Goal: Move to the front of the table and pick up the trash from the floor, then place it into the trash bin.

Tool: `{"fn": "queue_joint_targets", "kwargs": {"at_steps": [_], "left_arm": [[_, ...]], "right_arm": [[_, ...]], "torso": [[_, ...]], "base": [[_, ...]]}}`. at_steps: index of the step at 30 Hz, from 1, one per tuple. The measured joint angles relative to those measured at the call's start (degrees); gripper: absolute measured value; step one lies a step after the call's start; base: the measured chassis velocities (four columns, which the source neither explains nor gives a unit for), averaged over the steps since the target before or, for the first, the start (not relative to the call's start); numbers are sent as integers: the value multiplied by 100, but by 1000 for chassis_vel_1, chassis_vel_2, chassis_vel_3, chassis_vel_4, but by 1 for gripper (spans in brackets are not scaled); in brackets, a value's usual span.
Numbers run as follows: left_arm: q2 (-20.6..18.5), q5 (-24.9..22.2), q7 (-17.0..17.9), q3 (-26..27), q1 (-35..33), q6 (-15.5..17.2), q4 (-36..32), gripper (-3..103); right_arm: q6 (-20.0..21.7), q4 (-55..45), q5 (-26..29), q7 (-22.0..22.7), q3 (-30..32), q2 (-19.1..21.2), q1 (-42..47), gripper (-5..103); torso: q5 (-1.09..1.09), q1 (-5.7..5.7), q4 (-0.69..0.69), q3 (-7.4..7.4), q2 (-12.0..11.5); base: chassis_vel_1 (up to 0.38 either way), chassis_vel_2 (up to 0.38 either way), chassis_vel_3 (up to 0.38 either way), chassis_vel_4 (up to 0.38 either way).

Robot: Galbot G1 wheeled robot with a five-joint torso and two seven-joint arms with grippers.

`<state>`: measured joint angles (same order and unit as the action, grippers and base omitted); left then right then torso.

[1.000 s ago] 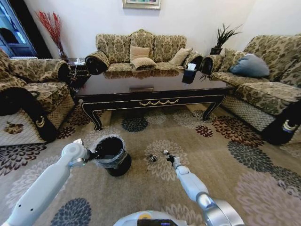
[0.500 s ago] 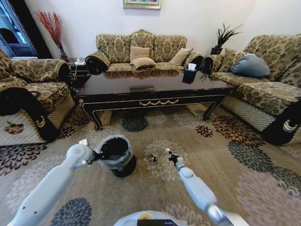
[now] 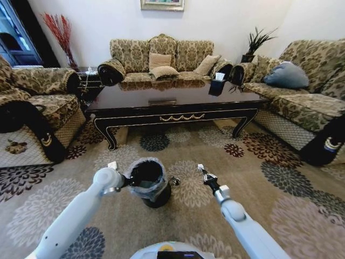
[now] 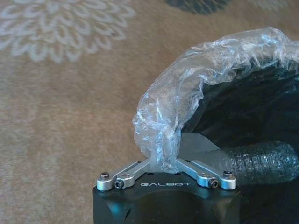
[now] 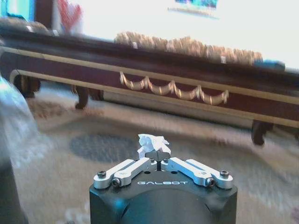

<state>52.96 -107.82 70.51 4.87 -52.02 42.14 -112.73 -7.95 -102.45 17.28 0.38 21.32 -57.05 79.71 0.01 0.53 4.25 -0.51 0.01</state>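
Head view: left gripper (image 3: 128, 182) grips the left rim of the trash bin (image 3: 148, 183), which stands on the floor (image 3: 269, 199) tilted, its mouth leaning toward the robot's left and toward the table (image 3: 172, 105). A small shiny scrap (image 3: 174, 181) lies on the carpet just beside the bin, on its right. Right gripper (image 3: 202, 171) is raised over the carpet right of the bin, well apart from it, pointing at the table; a white bit shows at its tip. Table's long axis runs left to right across the room.

Left wrist view: left gripper (image 4: 163, 163) is closed onto the crinkled clear liner (image 4: 196, 84) folded over the bin's rim; dark bin interior lies beyond.

Right wrist view: right gripper (image 5: 156, 156) is pinched narrow on a crumpled white tissue (image 5: 152, 141), which sticks up from the fingertips. Gold scrollwork (image 5: 173, 88) of the table apron lies ahead.
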Motion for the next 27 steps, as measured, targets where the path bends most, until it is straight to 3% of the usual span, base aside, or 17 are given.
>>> {"fn": "queue_joint_targets", "kwargs": {"at_steps": [2,9,10,14,20,27], "left_arm": [[5,15,15,-119,46,0,-23,0],[222,27,177,-1397,1098,-1,59,0],[222,27,177,-1397,1098,-1,59,0],[467,6,211,-2074,1510,0,123,0],[776,83,292,-2507,1674,0,201,0],[900,156,304,-2582,1680,0,237,0]], "right_arm": [[0,-191,-29,0,82,25,114,0],[19,-1645,-331,-7,645,87,1089,0],[19,-1645,-331,-7,645,87,1089,0],[-14,-2222,-729,-42,741,-134,1796,0],[-115,-2411,-1233,-111,623,-462,2210,0],[-182,-2423,-1435,-122,612,-592,2424,0]], "torso": [[0,0,-2,0,0],[-1,0,2,-1,0],[-1,0,2,-1,0],[-1,0,0,-1,0],[0,0,0,-1,0],[-1,0,0,-1,0]], "base": [[0,0,0,0],[0,0,0,0],[0,0,0,0],[0,0,0,0],[0,0,0,0],[0,0,0,0]]}}
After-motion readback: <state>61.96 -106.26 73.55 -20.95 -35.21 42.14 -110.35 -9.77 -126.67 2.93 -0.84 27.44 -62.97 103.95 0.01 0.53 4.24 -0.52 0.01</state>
